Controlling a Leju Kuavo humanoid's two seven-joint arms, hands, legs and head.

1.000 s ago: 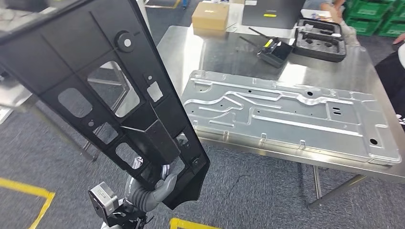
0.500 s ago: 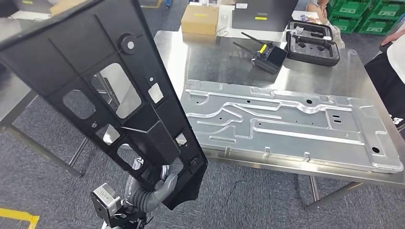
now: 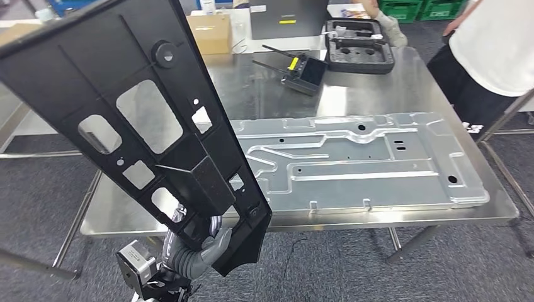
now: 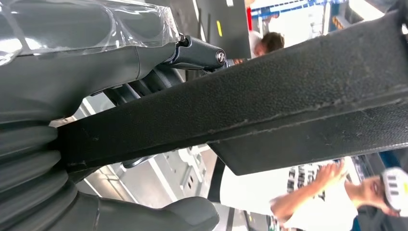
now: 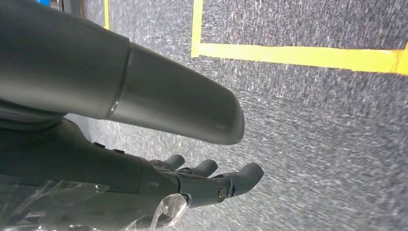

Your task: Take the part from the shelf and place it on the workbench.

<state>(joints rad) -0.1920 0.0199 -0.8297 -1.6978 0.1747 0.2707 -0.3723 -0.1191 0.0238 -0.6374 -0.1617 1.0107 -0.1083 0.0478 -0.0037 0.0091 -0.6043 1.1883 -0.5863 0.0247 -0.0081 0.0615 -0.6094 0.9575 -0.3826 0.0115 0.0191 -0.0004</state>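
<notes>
Gripping black part [image 3: 151, 119] at its lower end, left hand [image 3: 200, 246] sits bottom centre-left of head view, fingers clamped on edge. Part rises tilted toward upper left of frame, above near-left corner of workbench [image 3: 378, 94]. Silver panel [image 3: 352, 160] lies flat mid-frame. Right hand [image 5: 202, 180] hangs over grey carpet [image 5: 312, 120], fingers apart, holding nothing.

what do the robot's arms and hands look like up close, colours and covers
The left robot hand has a grey ribbed cover, a thick grey thumb, darker fingers and a clear plastic wrap. In the head view its wrist carries a silver-and-black block. The right robot hand has the same smooth grey thumb, dark fingers and clear plastic.
</notes>
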